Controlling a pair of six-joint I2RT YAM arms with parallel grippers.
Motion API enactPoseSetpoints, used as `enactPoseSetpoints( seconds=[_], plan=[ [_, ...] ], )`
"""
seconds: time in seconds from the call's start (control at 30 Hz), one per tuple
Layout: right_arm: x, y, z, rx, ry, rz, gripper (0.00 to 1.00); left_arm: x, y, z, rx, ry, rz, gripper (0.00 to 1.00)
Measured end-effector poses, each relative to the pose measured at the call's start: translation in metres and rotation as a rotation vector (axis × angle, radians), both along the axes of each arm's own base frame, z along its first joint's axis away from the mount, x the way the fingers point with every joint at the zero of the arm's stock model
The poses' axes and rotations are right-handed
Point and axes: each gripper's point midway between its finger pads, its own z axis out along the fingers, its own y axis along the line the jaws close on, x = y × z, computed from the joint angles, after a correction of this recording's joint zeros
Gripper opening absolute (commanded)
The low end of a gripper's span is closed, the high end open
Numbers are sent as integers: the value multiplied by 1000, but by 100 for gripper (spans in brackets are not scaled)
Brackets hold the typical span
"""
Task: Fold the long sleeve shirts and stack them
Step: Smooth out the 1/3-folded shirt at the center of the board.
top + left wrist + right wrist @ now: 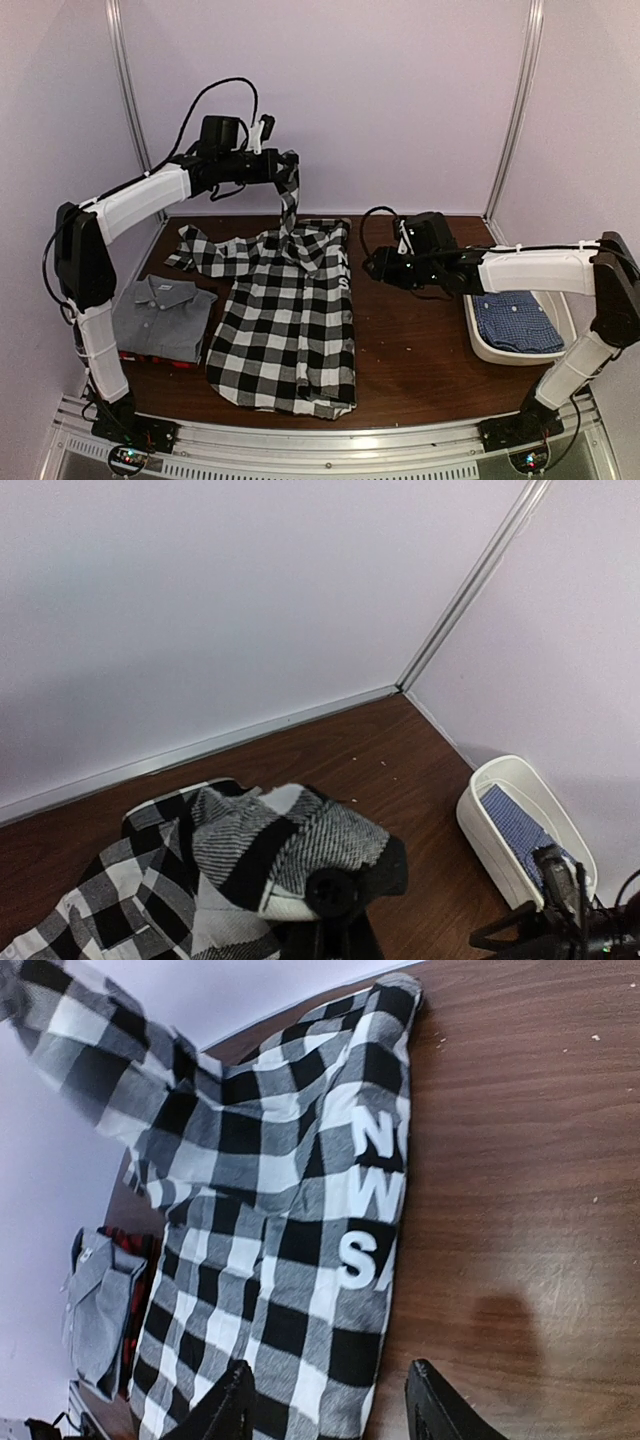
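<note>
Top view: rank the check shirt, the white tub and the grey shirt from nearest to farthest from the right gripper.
1. black-and-white check shirt, just left of the right gripper.
2. white tub, on its right, nearer the bases.
3. grey shirt, far left side.

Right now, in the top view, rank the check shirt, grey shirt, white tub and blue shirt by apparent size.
1. Check shirt, by far the largest.
2. Grey shirt and white tub: they look about alike, so left unranked.
3. Blue shirt, lying inside the tub.
</note>
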Motion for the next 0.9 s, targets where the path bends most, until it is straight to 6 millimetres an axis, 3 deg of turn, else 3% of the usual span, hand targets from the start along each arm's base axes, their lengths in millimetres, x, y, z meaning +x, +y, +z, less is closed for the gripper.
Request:
enactPoseSetpoints(
  seconds=[0.07, 0.17, 0.3, 0.43, 0.53, 0.7, 0.9],
  plan=[
    [17, -11, -6, -9, -4, -41, 52, -10, -18, 9, -20, -13, -44, 0],
    [32, -12, -21, -33, 7, -51, 52, -27, -41, 26, -48, -41, -108, 0],
    [44, -10, -31, -44, 14, -46, 52, -39, -54, 43, -80, -82, -160, 1],
    [62, -10, -31, -25, 4, -50, 52, -49, -47, 51, -90, -103, -160, 1],
    [86, -1, -27, -2, -19, -40, 48, -54, -39, 57, -91, -123, -144, 1],
    [122, 31, -16, 79, -60, 21, 40, -60, -29, 54, -83, -129, -117, 1],
    [152, 70, -18, 178, -85, 99, 30, -54, -22, 32, -52, -97, -81, 0]
  ],
)
